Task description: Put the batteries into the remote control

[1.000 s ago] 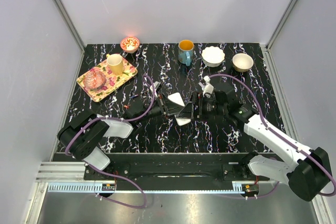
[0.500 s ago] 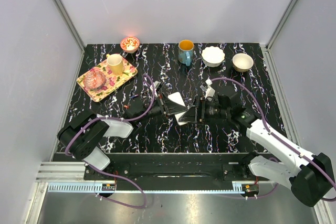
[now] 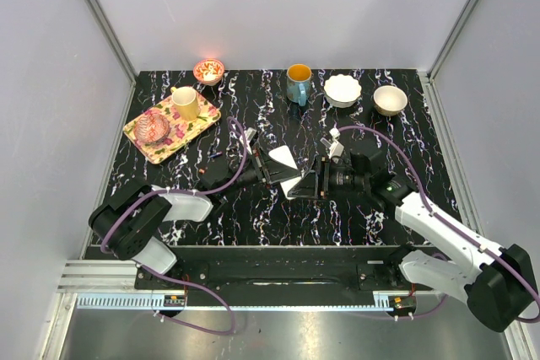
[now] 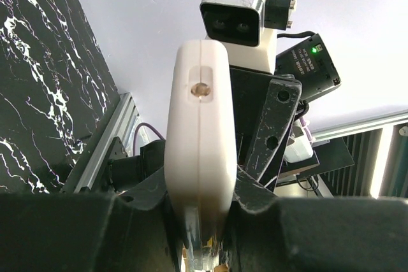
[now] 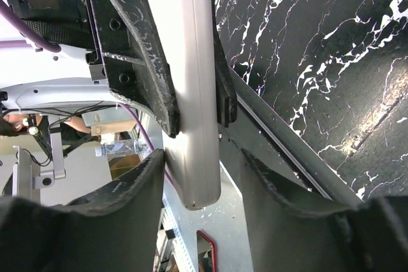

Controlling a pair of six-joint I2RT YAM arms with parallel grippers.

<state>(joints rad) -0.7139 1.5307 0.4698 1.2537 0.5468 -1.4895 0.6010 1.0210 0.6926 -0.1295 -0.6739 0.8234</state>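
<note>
Both meet at the remote [image 4: 197, 144]: left gripper [image 4: 199, 221] clamps it above the worktop [image 5: 306, 42]; right gripper [image 5: 199, 157] jaws straddle it part-open, likely regripping.

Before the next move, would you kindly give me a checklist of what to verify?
1. Left gripper shut on remote: ok.
2. Right gripper straddling remote's free end: ok.
3. Its fingers touching remote: not ok, gaps show.
4. Batteries located: cannot tell.
5. Blue cup clear of both arms: ok.
</note>
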